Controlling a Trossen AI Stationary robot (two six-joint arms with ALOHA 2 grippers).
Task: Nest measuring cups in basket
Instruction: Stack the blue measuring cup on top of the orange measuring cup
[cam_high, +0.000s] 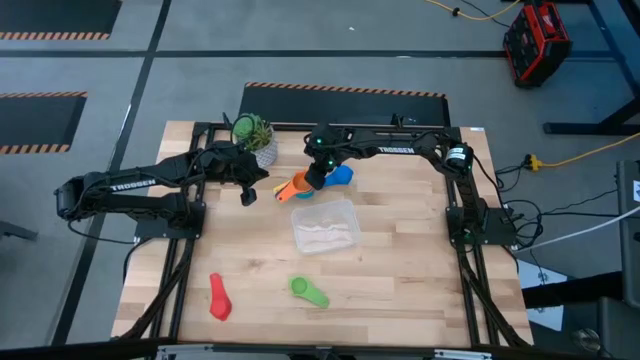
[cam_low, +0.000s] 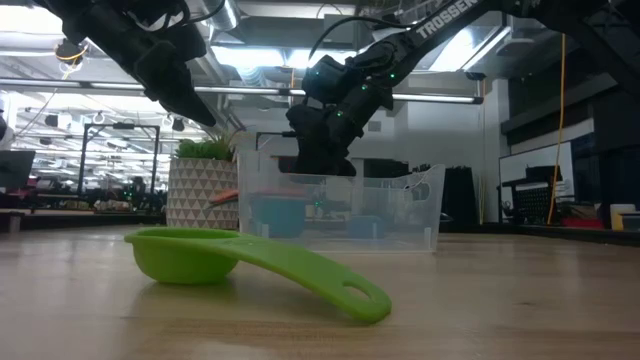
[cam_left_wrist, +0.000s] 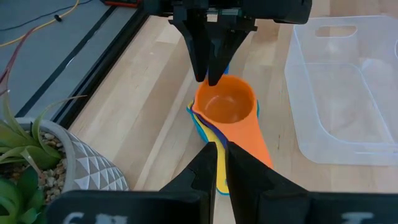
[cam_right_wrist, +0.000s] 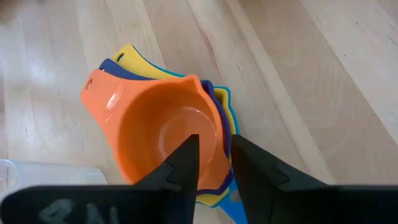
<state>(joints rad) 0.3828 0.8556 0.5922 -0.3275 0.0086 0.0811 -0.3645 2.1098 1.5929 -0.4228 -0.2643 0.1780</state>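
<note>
A nested stack of measuring cups, orange on top of dark blue, yellow and light blue, sits on the table just beyond the clear basket, handles fanned toward the left. My right gripper reaches down over the stack's right side and is opening. My left gripper hovers shut, left of the stack and clear of it, pointing at the orange handle. A green cup and a red cup lie apart near the table's near edge, each resting on its bowl and handle. My right gripper is over the wall of the stack at the rim opposite the handles. Both fingertips are above the orange bowl's rim. The fingers come from above, pointing down. The stack seems to rest on the table.
A potted green plant in a white patterned pot stands at the far edge, just behind my left gripper. The basket holds no cups. Bare wood lies right of the basket and between the green and red cups.
</note>
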